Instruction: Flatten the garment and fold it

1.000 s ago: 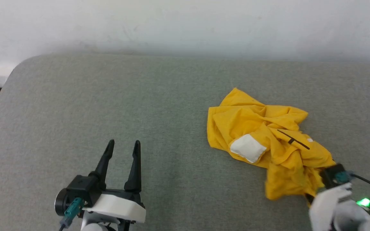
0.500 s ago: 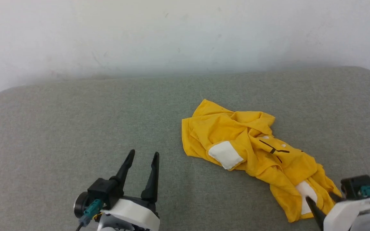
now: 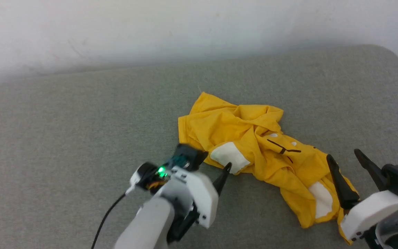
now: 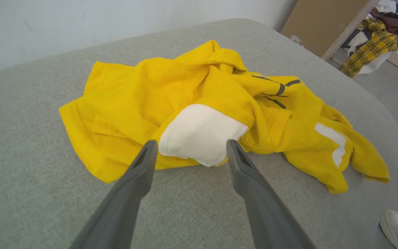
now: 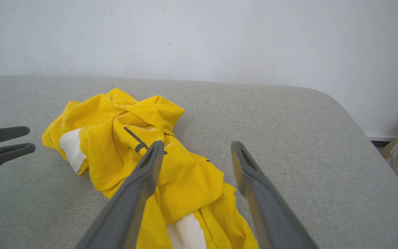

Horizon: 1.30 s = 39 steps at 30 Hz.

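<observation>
Left gripper (image 3: 216, 166), seen from the head, has its two fingers spread and empty. Its tips stop just short of the white sleeve patch (image 3: 228, 157) at the near-left edge of the garment (image 3: 250, 138). The garment lies crumpled in a heap on the grey cushion (image 3: 81, 121), right of centre. The right gripper (image 3: 342, 155) is also spread and holds nothing, with its fingers at the heap's near-right end.

From the left wrist, the white sleeve patch sits squarely between the spread fingers, just beyond the tips. The step in hand looks like a pinch on this sleeve to begin spreading the shirt. It would go best with the tips lowered to the cushion, so that one finger slides under the cloth edge and takes a single layer rather than the bunched fold behind.

From the right wrist, that gripper's fingers straddle a yellow ridge, with a second white patch (image 5: 185, 231) below them. A matching grip there, then a pull apart, should flatten the heap. Grabbing too thick a bunch would likely just drag it along.
</observation>
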### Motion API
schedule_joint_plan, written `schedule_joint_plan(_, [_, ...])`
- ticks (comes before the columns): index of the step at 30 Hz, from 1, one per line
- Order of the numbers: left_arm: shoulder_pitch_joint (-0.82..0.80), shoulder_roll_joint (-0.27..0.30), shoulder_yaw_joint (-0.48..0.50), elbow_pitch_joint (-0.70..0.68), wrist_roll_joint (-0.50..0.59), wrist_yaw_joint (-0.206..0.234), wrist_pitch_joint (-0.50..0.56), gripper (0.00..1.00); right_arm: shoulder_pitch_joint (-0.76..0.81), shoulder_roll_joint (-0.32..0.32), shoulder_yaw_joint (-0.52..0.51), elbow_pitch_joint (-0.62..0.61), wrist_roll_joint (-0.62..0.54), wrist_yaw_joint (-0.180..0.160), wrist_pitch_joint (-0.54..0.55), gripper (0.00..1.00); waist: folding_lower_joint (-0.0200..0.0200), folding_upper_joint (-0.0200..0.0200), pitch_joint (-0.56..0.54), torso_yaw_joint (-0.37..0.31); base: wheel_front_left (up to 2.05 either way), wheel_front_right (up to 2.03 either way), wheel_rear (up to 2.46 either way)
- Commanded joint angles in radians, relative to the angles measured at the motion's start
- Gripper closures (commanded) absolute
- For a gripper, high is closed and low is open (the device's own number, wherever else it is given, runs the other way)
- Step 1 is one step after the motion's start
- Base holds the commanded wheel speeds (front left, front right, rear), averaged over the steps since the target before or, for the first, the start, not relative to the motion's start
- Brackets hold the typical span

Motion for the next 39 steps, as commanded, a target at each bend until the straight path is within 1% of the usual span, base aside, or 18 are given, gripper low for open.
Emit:
schedule_joint_plan(1, [-0.044, -0.002, -0.018, 0.011, 0.007, -0.007, 0.023, 0.00, -0.015, 0.008, 0.002, 0.007, -0.009, -0.002, -0.017, 0.00, -0.0001, 0.0000, 0.058, -0.045, 0.00, 0.00, 0.00])
schedule_joint_plan(5, [-0.171, 0.003, -0.089, 0.074, 0.012, -0.015, 0.132, 0.00, -0.031, 0.035, 0.004, 0.044, -0.028, -0.002, -0.063, 0.00, -0.0001, 0.0000, 0.108, -0.074, 0.00, 0.00, 0.00])
schedule_joint_plan(9, [-0.271, 0.010, -0.132, 0.137, 0.011, -0.017, 0.191, 0.00, -0.042, 0.056, 0.009, 0.082, -0.037, -0.002, -0.092, 0.00, -0.0001, 0.0000, 0.142, -0.088, 0.00, 0.00, 0.00])
schedule_joint_plan(13, [-0.346, 0.022, -0.191, 0.206, 0.012, -0.018, 0.259, 0.00, -0.054, 0.069, 0.017, 0.116, -0.046, -0.002, -0.114, 0.00, -0.0001, 0.0000, 0.164, -0.086, 0.00, 0.00, 0.00])
schedule_joint_plan(14, [-0.356, 0.024, -0.208, 0.220, -0.001, -0.018, 0.279, 0.24, -0.057, 0.071, 0.017, 0.124, -0.049, -0.002, -0.120, 0.00, -0.0001, 0.0000, 0.166, -0.083, 0.00, 0.00, 0.00])
schedule_joint_plan(15, [-0.364, 0.025, -0.225, 0.226, -0.020, -0.018, 0.293, 0.97, -0.060, 0.074, 0.019, 0.133, -0.052, -0.002, -0.124, 0.00, -0.0001, 0.0000, 0.167, -0.081, 0.00, 0.00, 0.00])
schedule_joint_plan(16, [-0.369, 0.025, -0.234, 0.227, -0.045, -0.018, 0.298, 1.00, -0.062, 0.076, 0.020, 0.141, -0.055, -0.002, -0.129, 0.00, -0.0001, 0.0000, 0.166, -0.077, 0.00, 0.00, 0.00])
schedule_joint_plan(18, [-0.374, 0.032, -0.244, 0.213, -0.091, -0.018, 0.293, 1.00, -0.064, 0.080, 0.020, 0.157, -0.058, -0.002, -0.136, 0.00, -0.0001, 0.0000, 0.157, -0.063, 0.00, 0.00, 0.00])
schedule_joint_plan(22, [-0.361, 0.059, -0.223, 0.144, -0.124, -0.016, 0.240, 1.00, -0.054, 0.080, 0.016, 0.183, -0.065, -0.002, -0.137, 0.00, -0.0001, 0.0000, 0.115, -0.023, 0.00, 0.00, 0.00])
schedule_joint_plan(25, [-0.320, 0.099, -0.185, 0.053, -0.142, 0.010, 0.210, 1.00, -0.040, 0.074, 0.010, 0.194, -0.069, -0.002, -0.133, 0.00, -0.0001, 0.0000, 0.067, 0.017, 0.00, 0.00, 0.00])
schedule_joint_plan(29, [-0.226, 0.202, -0.108, -0.097, -0.162, 0.077, 0.205, 1.00, -0.017, 0.071, 0.012, 0.197, -0.070, -0.002, -0.118, 0.00, -0.0001, 0.0000, 0.005, 0.072, 0.00, 0.00, 0.00])
schedule_joint_plan(34, [-0.042, 0.354, 0.014, -0.290, -0.197, 0.192, 0.238, 1.00, 0.009, 0.074, 0.022, 0.192, -0.066, -0.002, -0.099, 0.00, -0.0001, 0.0000, -0.038, 0.134, 0.00, 0.00, 0.00])
schedule_joint_plan(36, [0.052, 0.398, 0.054, -0.353, -0.221, 0.233, 0.258, 1.00, 0.018, 0.077, 0.030, 0.193, -0.062, -0.002, -0.090, 0.00, -0.0001, 0.0000, -0.048, 0.152, 0.00, 0.00, 0.00])
schedule_joint_plan(39, [0.186, 0.439, 0.087, -0.408, -0.257, 0.275, 0.280, 1.00, 0.028, 0.078, 0.041, 0.195, -0.058, -0.002, -0.076, 0.00, -0.0001, 0.0000, -0.055, 0.175, 0.00, 0.00, 0.00])
